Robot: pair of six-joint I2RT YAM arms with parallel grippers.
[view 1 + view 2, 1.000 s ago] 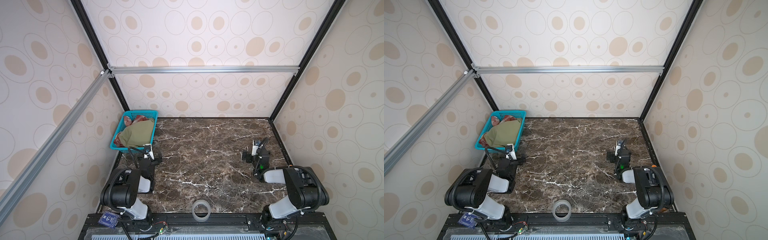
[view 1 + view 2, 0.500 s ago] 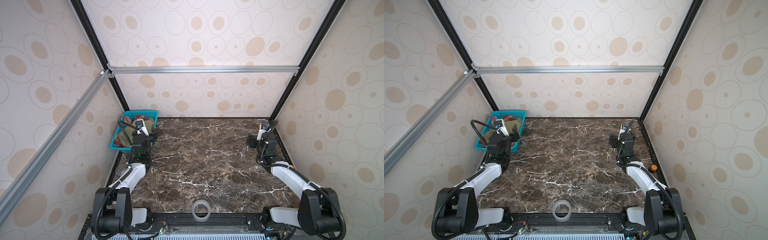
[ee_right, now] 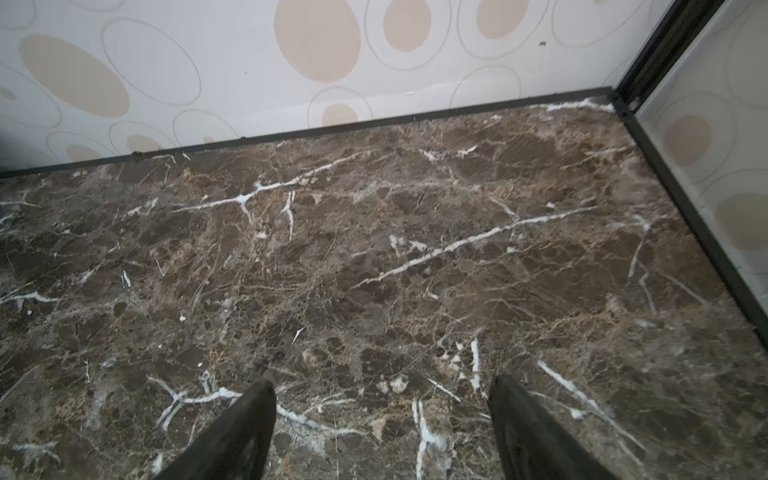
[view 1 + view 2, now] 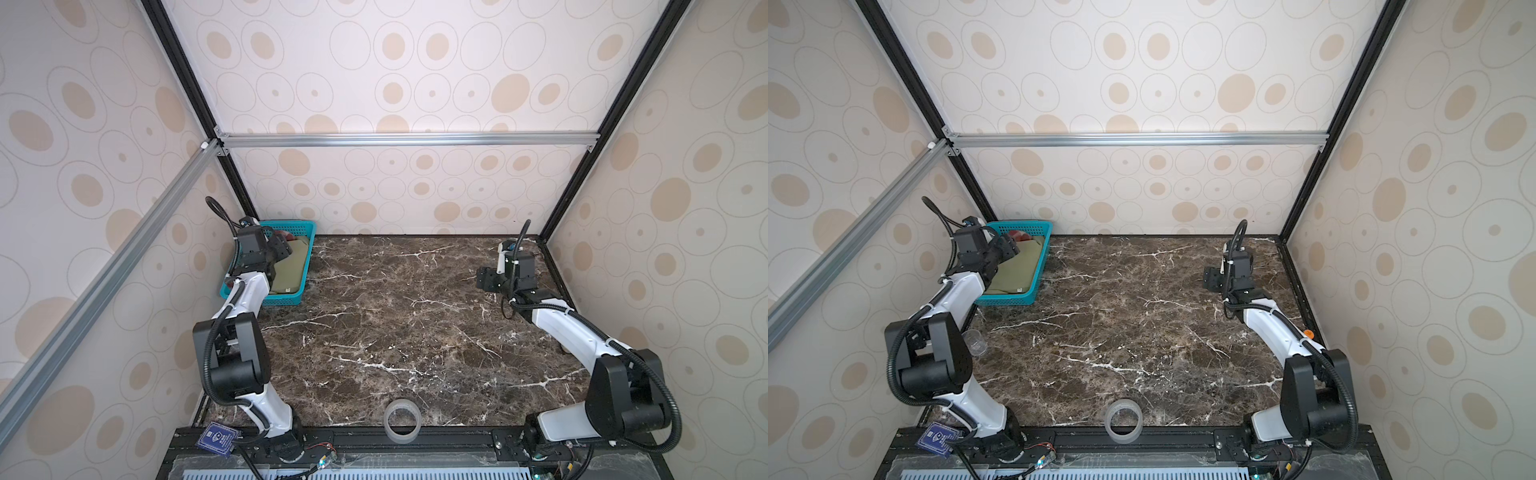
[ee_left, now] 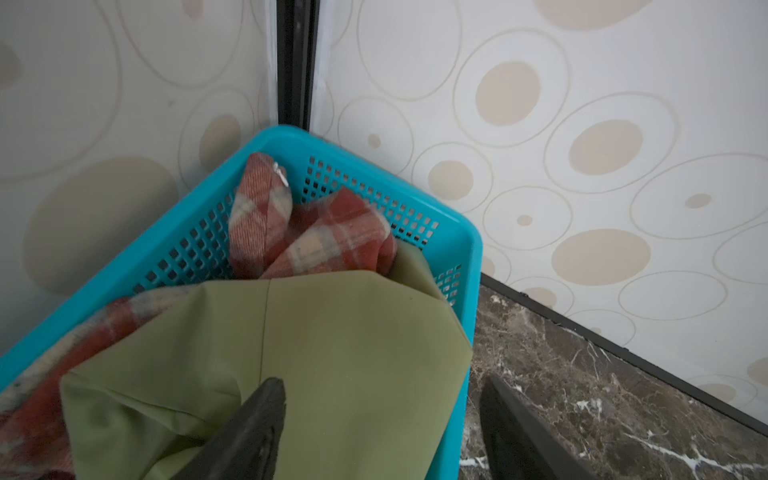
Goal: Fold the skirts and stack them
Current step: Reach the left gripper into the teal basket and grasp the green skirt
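Both skirts lie in the teal basket (image 5: 469, 257) at the back left corner. The olive-green skirt (image 5: 332, 340) (image 4: 291, 274) (image 4: 1017, 270) is on top. The red-and-cream plaid skirt (image 5: 324, 237) (image 4: 286, 237) (image 4: 1019, 236) pokes out beneath it at the basket's far end. My left gripper (image 5: 382, 382) (image 4: 284, 249) (image 4: 1009, 249) hovers open just above the green cloth, one finger over the cloth and the other past the basket's rim. My right gripper (image 3: 382, 380) (image 4: 484, 282) (image 4: 1210, 280) hangs open over bare marble at the back right, holding nothing.
A roll of clear tape (image 4: 401, 424) (image 4: 1123, 419) stands at the table's front edge. A clear glass cup (image 4: 976, 343) sits by the left arm's base. Patterned walls close in the back and both sides of the marble table (image 4: 395, 324).
Both arms have unfolded from the front and reached back. The left gripper has moved over the basket; the right one has gone to the back right and turned toward the middle.
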